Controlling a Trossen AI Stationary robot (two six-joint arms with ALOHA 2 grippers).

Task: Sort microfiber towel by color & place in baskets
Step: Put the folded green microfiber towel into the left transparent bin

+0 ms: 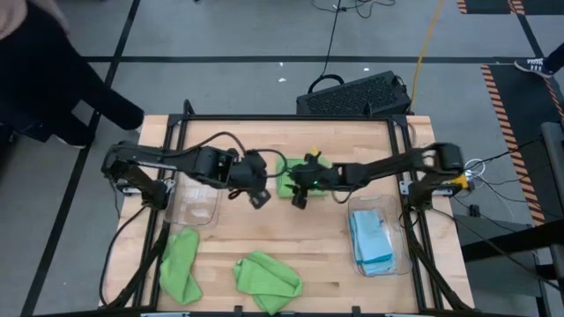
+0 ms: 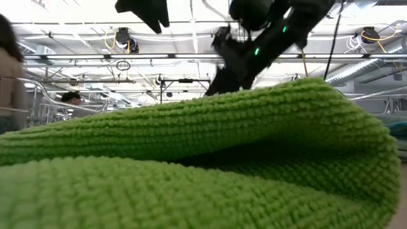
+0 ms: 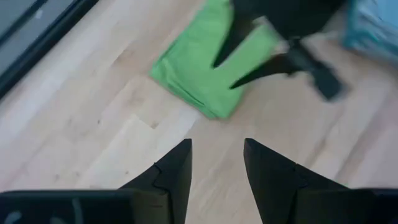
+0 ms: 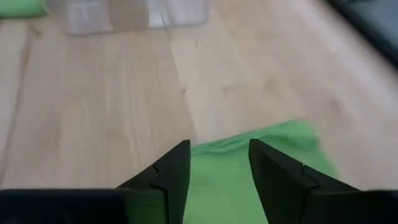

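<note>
Right gripper (image 1: 300,199) hangs over the middle of the table (image 1: 326,255), fingers (image 4: 171,177) apart with bare gap between them, holding nothing; a folded green towel (image 1: 295,176) lies just under and ahead of it, and in its wrist view the green cloth (image 4: 249,168) shows below the fingertips; left gripper (image 1: 258,201) sits just beside it, on its left, likewise parted and empty, its fingers (image 3: 174,177) over bare wood with the same towel (image 3: 205,68) ahead; beyond the left gripper, toward the left edge, stands an empty clear basket (image 1: 194,204); beyond the right gripper, toward the right edge, the other basket (image 1: 392,255) holds blue towels (image 1: 370,238); nearer the front edge, two more green towels lie loose, one (image 1: 179,264) front-left, one (image 1: 267,280) front-centre; the low view is mostly filled by green cloth (image 2: 191,165).
</note>
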